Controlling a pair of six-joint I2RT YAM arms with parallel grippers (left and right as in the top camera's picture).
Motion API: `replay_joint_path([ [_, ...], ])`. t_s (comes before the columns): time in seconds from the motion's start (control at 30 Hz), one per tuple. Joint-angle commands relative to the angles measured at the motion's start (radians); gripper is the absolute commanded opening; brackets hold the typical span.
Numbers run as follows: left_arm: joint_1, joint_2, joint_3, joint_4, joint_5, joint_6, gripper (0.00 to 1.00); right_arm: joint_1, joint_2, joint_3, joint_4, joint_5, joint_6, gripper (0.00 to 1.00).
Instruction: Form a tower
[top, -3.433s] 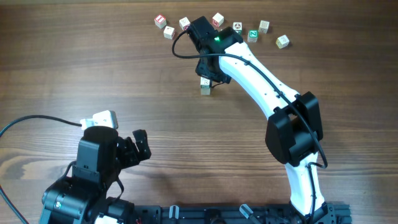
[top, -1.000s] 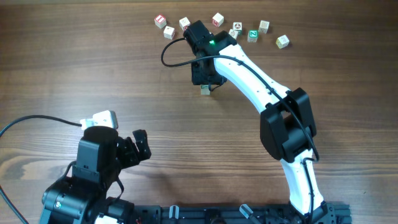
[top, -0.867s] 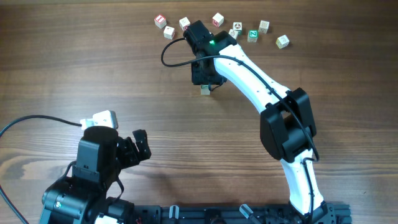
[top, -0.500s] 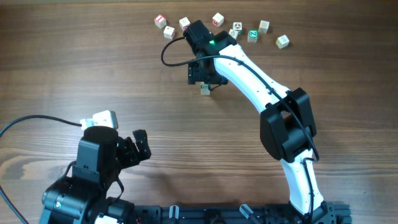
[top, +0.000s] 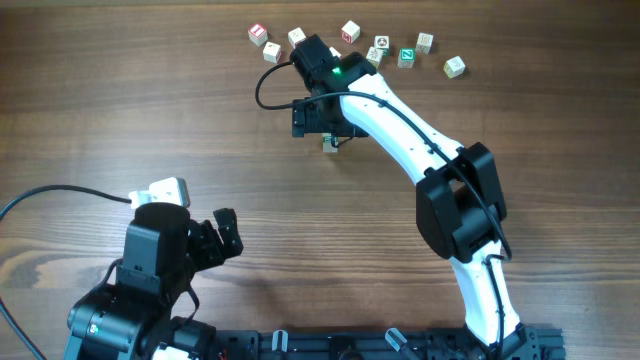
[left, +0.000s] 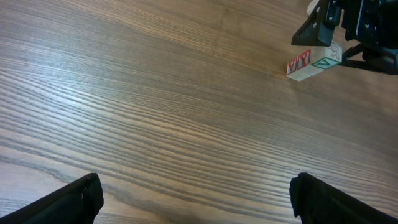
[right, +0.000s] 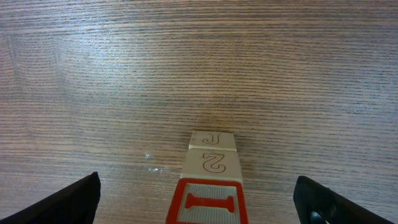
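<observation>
The tower (right: 211, 168) is a slim stack of small pale wooden cubes on the wooden table. From above in the right wrist view, its top cube (right: 208, 202) bears a red-framed letter, with the faces of two lower cubes showing beyond it. My right gripper (right: 202, 200) is open, its fingers (right: 71, 199) standing wide on either side of the tower, apart from it. In the overhead view the right gripper (top: 322, 118) covers most of the tower (top: 329, 144). From the left wrist view the tower (left: 314, 62) shows red and green print. My left gripper (left: 199, 199) is open and holds nothing.
Several loose cubes lie along the table's far edge, from a red-printed one (top: 258, 34) on the left, past a green-printed one (top: 407, 57), to a pale one (top: 455, 67) on the right. The left arm (top: 160, 250) rests near the front left.
My right gripper's jaws have spread wide, away from the tower's top cube, and the wrist has shifted slightly left. The tower stands on its own. The left arm has not moved.
</observation>
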Motion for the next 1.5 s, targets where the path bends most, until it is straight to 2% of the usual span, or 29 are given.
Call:
replay_joint_path([
  [0.0,0.003,-0.002,-0.002,0.002,-0.009,0.002,1.00,0.003,-0.018,-0.003,-0.002,0.031,0.016,1.00],
  [0.13,0.003,-0.002,-0.002,0.002,-0.009,0.002,1.00,0.003,-0.090,0.002,-0.005,0.067,0.019,1.00],
  [0.27,0.003,-0.002,-0.002,0.002,-0.009,0.002,1.00,0.003,-0.307,0.002,-0.032,0.139,0.052,1.00],
  [0.4,0.003,-0.002,-0.002,0.002,-0.009,0.002,1.00,0.003,-0.570,0.002,-0.148,0.269,0.097,1.00],
  [0.5,0.003,-0.002,-0.002,0.002,-0.009,0.002,1.00,0.003,-0.704,0.002,-0.264,0.289,0.095,1.00],
  [0.6,0.003,-0.002,-0.002,0.002,-0.009,0.002,1.00,0.003,-0.756,0.002,-0.347,0.331,0.095,1.00],
  [0.73,0.003,-0.002,-0.002,0.002,-0.009,0.002,1.00,0.003,-0.767,0.002,-0.444,0.585,0.151,1.00],
  [0.83,0.003,-0.002,-0.002,0.002,-0.009,0.002,1.00,-0.024,-0.815,0.002,-0.462,0.652,0.145,1.00],
  [0.87,0.003,-0.002,-0.002,0.002,-0.009,0.002,1.00,-0.051,-0.843,0.002,-0.440,0.643,0.134,1.00],
  [0.93,0.003,-0.002,-0.002,0.002,-0.009,0.002,1.00,-0.143,-0.917,0.002,-0.336,0.558,0.020,1.00],
  [1.0,0.003,-0.002,-0.002,0.002,-0.009,0.002,1.00,-0.271,-0.990,-0.004,-0.209,0.355,-0.124,1.00],
  [1.07,0.003,-0.002,-0.002,0.002,-0.009,0.002,1.00,-0.420,-1.069,-0.004,-0.143,0.156,-0.149,1.00],
  [1.2,0.003,-0.002,-0.002,0.002,-0.009,0.002,1.00,-0.457,-1.224,-0.043,-0.074,0.155,-0.220,1.00],
  [1.3,0.003,-0.002,-0.002,0.002,-0.009,0.002,1.00,-0.457,-1.434,-0.285,0.143,0.126,-0.219,1.00],
  [1.47,0.003,-0.002,-0.002,0.002,-0.009,0.002,1.00,-0.457,-1.782,-0.873,0.566,0.116,-0.216,1.00],
])
